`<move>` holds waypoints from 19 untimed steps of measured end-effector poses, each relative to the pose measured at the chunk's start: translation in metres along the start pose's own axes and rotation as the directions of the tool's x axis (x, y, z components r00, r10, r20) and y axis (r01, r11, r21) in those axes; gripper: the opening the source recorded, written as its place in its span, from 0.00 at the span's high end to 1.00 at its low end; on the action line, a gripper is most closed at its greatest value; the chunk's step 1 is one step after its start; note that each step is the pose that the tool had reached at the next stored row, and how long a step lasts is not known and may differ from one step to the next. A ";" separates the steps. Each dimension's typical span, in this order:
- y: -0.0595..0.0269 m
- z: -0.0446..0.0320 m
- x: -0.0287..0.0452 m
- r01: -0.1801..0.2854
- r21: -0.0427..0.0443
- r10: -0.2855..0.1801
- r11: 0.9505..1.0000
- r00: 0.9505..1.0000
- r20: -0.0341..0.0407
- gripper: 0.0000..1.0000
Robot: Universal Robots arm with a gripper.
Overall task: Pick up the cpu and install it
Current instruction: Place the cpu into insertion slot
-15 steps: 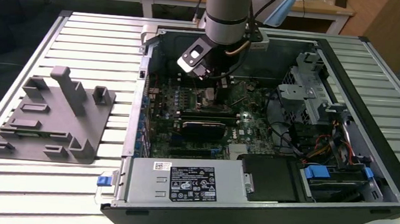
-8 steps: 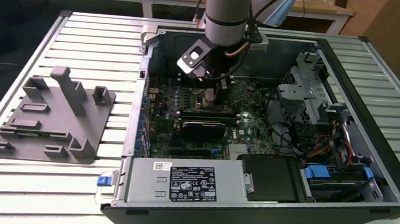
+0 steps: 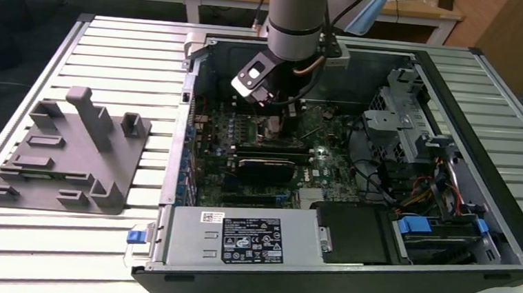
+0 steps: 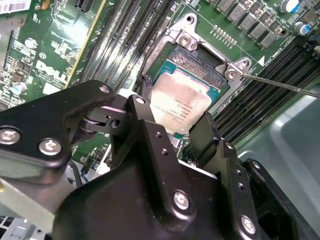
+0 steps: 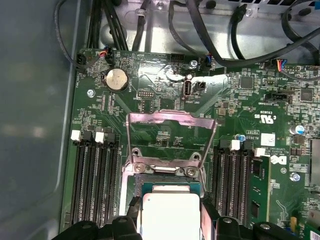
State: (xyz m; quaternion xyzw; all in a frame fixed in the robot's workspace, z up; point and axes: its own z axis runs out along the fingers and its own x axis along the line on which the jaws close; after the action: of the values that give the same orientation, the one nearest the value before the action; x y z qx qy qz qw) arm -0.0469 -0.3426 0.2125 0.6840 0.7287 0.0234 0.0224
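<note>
The jaws are clamped on the cpu (image 4: 182, 100), one of the fingers (image 4: 150, 130) on each of two opposite edges, with the silvery top bare between them. In both wrist views the chip sits over the grey socket (image 4: 172, 67) and covers most of it. Whether it has bottomed out or rides a hair above I cannot tell.

In the first wrist view the load plate (image 5: 170, 135) stands hinged open beyond the cpu (image 5: 170, 212), and in the second wrist view the thin retention lever (image 4: 285, 85) is swung out to one side, so nothing blocks the seat.

To do this step well, I judge:
- the chip must stay flat and square to the socket rim, since a tilt could bend contacts;
- it should settle under its own weight, with no sideways push;
- the fingers sit close to the metal frame, so any opening needs room on both sides.

In the exterior view the arm (image 3: 293, 24) reaches down at upper centre into the open computer case (image 3: 487, 86), over the motherboard (image 3: 334, 165). The grey tray (image 3: 67, 154) lies well apart at the left on the slatted tabletop (image 3: 112, 46).
</note>
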 end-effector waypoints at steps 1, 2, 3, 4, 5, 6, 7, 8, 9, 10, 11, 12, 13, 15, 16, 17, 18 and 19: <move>0.0000 0.0005 0.0009 -0.001 0.000 0.001 1.000 1.000 0.000 0.45; 0.0001 0.0011 0.0018 -0.001 0.000 0.001 1.000 1.000 0.000 0.45; 0.0001 0.0017 0.0025 -0.001 0.000 0.001 1.000 1.000 0.000 0.45; -0.0001 0.0027 0.0029 -0.001 0.000 0.001 1.000 1.000 0.000 0.45; -0.0003 0.0036 0.0031 -0.001 0.000 0.001 1.000 1.000 0.000 0.45; -0.0007 0.0045 0.0032 -0.001 0.000 0.001 1.000 1.000 0.000 0.45; -0.0011 0.0053 0.0033 -0.001 0.000 0.001 1.000 1.000 0.000 0.45; -0.0016 0.0057 0.0033 -0.001 0.000 0.001 1.000 1.000 0.000 0.45; -0.0022 0.0060 0.0033 -0.001 0.000 0.001 1.000 1.000 0.000 0.45; -0.0024 0.0065 0.0033 -0.001 0.000 0.001 1.000 1.000 0.000 0.45; -0.0025 0.0072 0.0033 -0.001 0.000 0.001 1.000 1.000 0.000 0.45; -0.0026 0.0080 0.0033 -0.001 0.000 0.001 1.000 1.000 -0.001 0.45; -0.0026 0.0087 0.0033 -0.001 0.000 0.001 1.000 1.000 -0.001 0.45; -0.0028 0.0100 0.0033 -0.001 0.000 0.001 1.000 1.000 -0.002 0.45; -0.0028 0.0108 0.0034 -0.001 0.000 0.001 1.000 1.000 -0.002 0.45; -0.0029 0.0116 0.0034 -0.001 0.000 0.001 1.000 1.000 -0.002 0.45; -0.0029 0.0123 0.0034 -0.001 0.000 0.001 1.000 1.000 -0.002 0.45; -0.0030 0.0129 0.0034 -0.001 0.000 0.001 1.000 1.000 -0.002 0.45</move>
State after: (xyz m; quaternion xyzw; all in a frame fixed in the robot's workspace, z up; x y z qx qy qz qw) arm -0.0492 -0.3394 0.1994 0.6843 0.7285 0.0241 0.0217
